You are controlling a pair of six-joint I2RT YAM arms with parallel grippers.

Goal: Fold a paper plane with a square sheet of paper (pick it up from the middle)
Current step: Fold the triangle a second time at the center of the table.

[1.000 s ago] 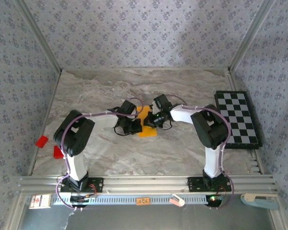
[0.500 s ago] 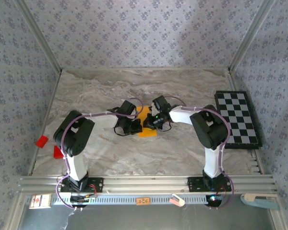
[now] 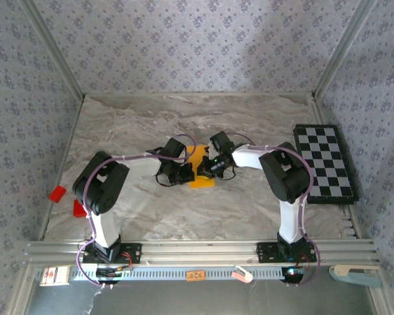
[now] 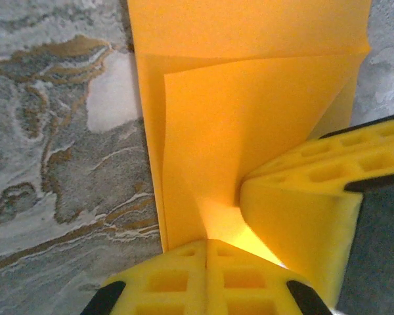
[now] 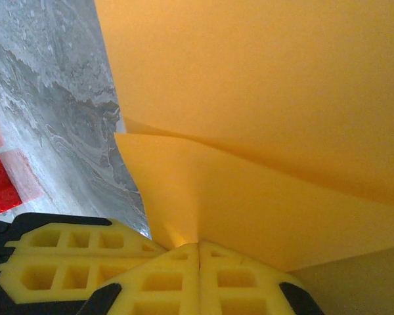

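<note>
presently, risk noted: the left gripper and right gripper are both clamped on the square sheet of paper, close together; opposing pulls could tear it or skew the crease. the orange-yellow sheet lies mid-way across the table, partly folded, one flap raised.

Pale grey-blue wallpaper with a small flower print covers the far wall and both side walls. The table top is grey and marble-patterned, in soft, even light. Silver metal rails run along its near edge. A black-and-white checkerboard lies at the right edge, and two red blocks sit at the left.
</note>
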